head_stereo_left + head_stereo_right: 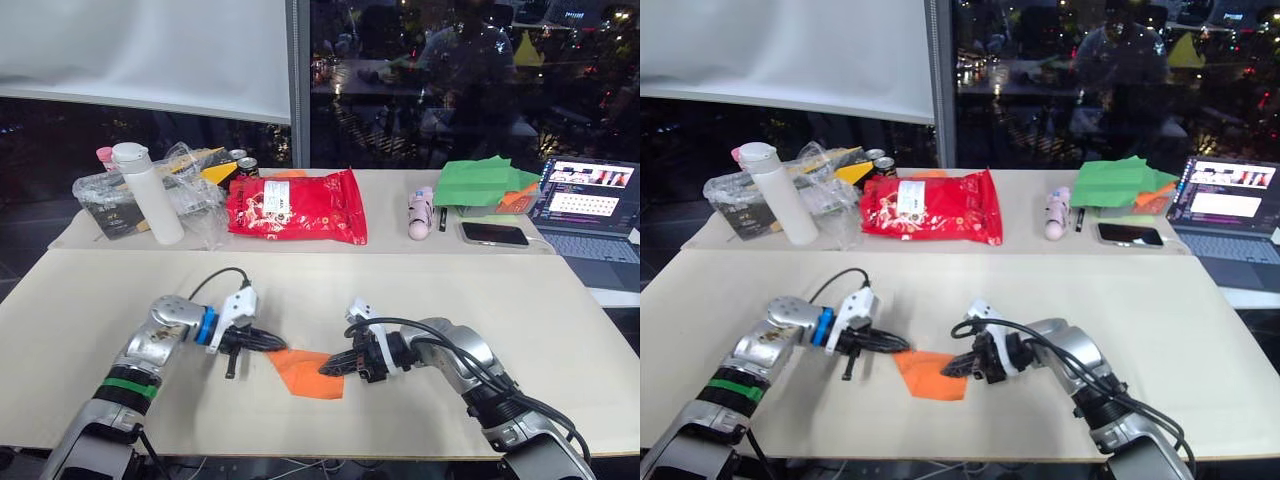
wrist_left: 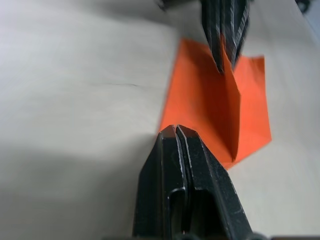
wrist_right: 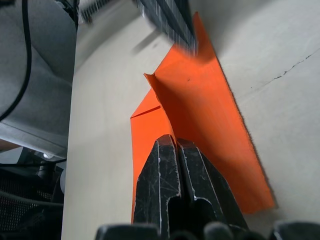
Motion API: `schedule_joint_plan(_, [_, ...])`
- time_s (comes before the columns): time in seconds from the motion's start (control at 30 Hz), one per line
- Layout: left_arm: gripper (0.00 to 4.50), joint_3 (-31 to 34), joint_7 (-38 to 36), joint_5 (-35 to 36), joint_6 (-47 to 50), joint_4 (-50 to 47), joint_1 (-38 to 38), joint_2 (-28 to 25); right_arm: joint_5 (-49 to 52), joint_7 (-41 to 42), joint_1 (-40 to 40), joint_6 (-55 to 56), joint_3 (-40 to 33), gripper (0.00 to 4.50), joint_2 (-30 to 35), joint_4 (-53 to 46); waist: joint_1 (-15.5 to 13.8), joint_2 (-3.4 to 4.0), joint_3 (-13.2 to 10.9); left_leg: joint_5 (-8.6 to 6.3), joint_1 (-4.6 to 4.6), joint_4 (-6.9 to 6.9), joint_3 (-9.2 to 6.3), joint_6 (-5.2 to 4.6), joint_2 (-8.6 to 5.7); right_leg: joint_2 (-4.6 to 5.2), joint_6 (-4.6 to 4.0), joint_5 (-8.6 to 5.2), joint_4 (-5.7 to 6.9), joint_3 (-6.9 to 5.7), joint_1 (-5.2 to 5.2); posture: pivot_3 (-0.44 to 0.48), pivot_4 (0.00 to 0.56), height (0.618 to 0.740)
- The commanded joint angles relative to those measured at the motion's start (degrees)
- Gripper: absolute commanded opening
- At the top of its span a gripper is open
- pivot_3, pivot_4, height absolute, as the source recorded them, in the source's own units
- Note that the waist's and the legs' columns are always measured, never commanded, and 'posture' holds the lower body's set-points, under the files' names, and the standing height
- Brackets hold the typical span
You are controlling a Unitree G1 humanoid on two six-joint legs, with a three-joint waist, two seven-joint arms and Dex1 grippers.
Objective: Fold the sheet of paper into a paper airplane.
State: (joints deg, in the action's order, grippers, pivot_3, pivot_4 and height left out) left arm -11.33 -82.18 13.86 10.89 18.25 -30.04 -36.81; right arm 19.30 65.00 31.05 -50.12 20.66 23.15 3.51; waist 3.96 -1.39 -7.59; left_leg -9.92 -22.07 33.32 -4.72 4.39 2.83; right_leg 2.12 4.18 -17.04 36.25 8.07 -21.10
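The orange sheet of paper (image 1: pixel 305 372) lies partly folded on the beige table (image 1: pixel 120 300), near its front edge and between my two grippers. A raised crease runs along its middle (image 2: pixel 210 110). My left gripper (image 1: pixel 278 344) is shut, and its tip (image 2: pixel 175 131) is moving just over the paper's left edge. My right gripper (image 1: pixel 327 369) comes in from the right, shut on the paper's raised fold (image 3: pixel 200 110). In the left wrist view the orange flap rises between the right gripper's fingers (image 2: pixel 217 45).
On the far table stand a white bottle (image 1: pixel 148 190), a clear bag of goods (image 1: pixel 195 185), a red snack bag (image 1: pixel 296 205), a pink object (image 1: pixel 420 212), green paper sheets (image 1: pixel 480 182), a phone (image 1: pixel 494 234) and a laptop (image 1: pixel 590 205).
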Motion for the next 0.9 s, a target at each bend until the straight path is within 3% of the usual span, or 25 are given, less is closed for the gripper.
schedule_joint_plan(0.03, [0.02, 2.20, -0.44, 4.30, 4.49, -7.10, 0.44, -0.41, -0.21, -0.51, 0.22, 0.11, 1.16, 0.00, -0.41, 1.86, 0.09, 0.00, 0.00, 0.00, 0.01, 0.00, 0.00, 0.00, 0.00, 0.00, 0.00, 0.00, 0.01, 0.00, 0.00, 0.000, 0.150, 0.719])
schedule_joint_plan(0.17, [0.02, 1.80, 0.08, 8.04, 11.05, -19.02, 3.94, -1.63, -0.70, -1.48, 1.52, -1.90, 1.68, 0.00, -0.53, 4.28, 0.40, 0.00, 0.00, 0.00, 0.04, 0.00, 0.00, -0.01, 0.03, -0.02, 0.01, 0.00, 0.04, 0.00, 0.00, 0.000, 0.150, 0.719])
schedule_joint_plan(0.23, [0.02, -1.10, -0.34, 4.14, 7.99, -21.09, 5.70, -3.47, -0.27, -1.39, 2.17, -2.74, 1.61, 0.00, -0.62, 5.24, 0.45, 0.00, 0.00, -0.01, 0.08, 0.00, 0.00, -0.02, 0.04, -0.02, 0.01, 0.00, 0.03, 0.00, 0.03, 0.000, 0.150, 0.719])
schedule_joint_plan(0.43, [0.02, -3.70, 0.60, 0.15, 1.86, -16.69, 6.06, -3.21, 0.86, -1.03, 3.47, -4.78, 1.14, 0.00, -1.01, 5.68, 0.13, -0.01, 0.02, -0.01, 0.12, 0.11, 0.00, -0.02, 0.04, -0.03, 0.01, 0.01, 0.02, 0.00, 0.08, 0.000, 0.150, 0.719])
schedule_joint_plan(0.57, [0.02, -2.94, 3.31, 0.03, -0.58, -12.50, 5.33, 0.62, 1.12, -0.85, 3.54, -5.18, 1.23, 0.00, -0.75, 5.38, 0.12, 0.00, 0.02, -0.07, 0.06, 0.21, 0.00, -0.11, 0.04, -0.04, 0.02, 0.01, 0.02, 0.00, 0.08, 0.000, 0.150, 0.719])
schedule_joint_plan(0.87, [0.02, -5.08, 4.81, -3.69, -5.99, -8.53, 7.92, 2.81, 2.71, -1.82, 3.30, -6.87, -0.02, 0.00, -0.79, 4.37, 0.08, 0.03, 0.03, -0.31, -0.02, 0.48, 0.00, -0.53, 0.05, -0.08, 0.02, 0.01, 0.04, 0.00, 0.10, 0.000, 0.150, 0.719])
schedule_joint_plan(0.9, [0.00, -5.07, 4.85, -3.83, -6.40, -8.25, 8.19, 2.67, 2.96, -1.85, 3.35, -6.97, -0.33, 0.29, -0.66, 4.30, 0.06, 0.03, 0.03, -0.32, -0.02, 0.48, 0.00, -0.54, 0.05, -0.08, 0.02, 0.01, 0.04, 0.00, 0.10, 0.000, 0.150, 0.719])
